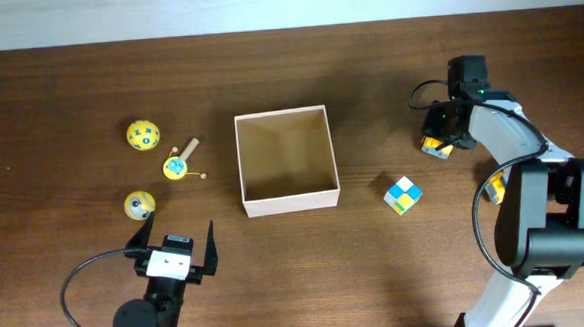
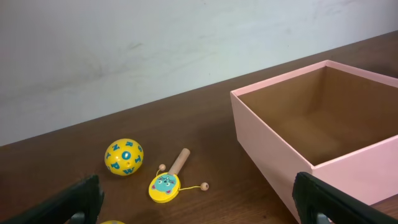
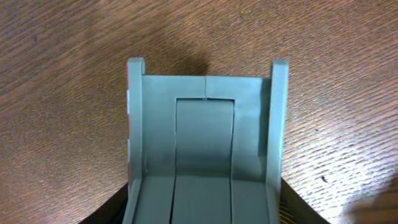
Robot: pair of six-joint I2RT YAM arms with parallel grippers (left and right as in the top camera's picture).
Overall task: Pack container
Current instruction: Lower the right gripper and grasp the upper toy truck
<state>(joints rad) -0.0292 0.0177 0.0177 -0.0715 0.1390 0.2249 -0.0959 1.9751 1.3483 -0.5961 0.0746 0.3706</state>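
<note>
1. Square, shallow box container (image 1: 292, 200) w/ thin pale pink walls and a tan cardboard floor sits flat near the middle of the dark brown wood-grain table (image 1: 58, 86). Its whole floor is in plain sight.
2. Just L of the box: a small yellow rattle-drum toy w/ a blue face (image 1: 176, 169). Its short wooden handle angles toward the box, not touching it. Two small beads on strings lie beside the drum.
3. Further L: a yellow ball w/ blue markings (image 1: 142, 134) on the far side of the rattle, and a second yellow ball of a different sort (image 1: 139, 204) on the near side. All three toys lie apart from each other.
4. R of the box, near its front R corner but apart from it: a small cube w/ white, blue, green & yellow squares (image 1: 402, 194).
5. Black left gripper (image 1: 174, 235) is at the near edge of the table, close to the second ball, facing the box. Its fingers are spread wide, w/ nothing btwn them.
6. Right gripper (image 1: 437, 141) is far R, well apart from the box and beyond the cube. Its wrist cam shows fingers (image 3: 279, 124) set apart, w/ a grey-green object btwn them. From overhead there is a yellow patch at its tip; can't tell what it is.
</note>
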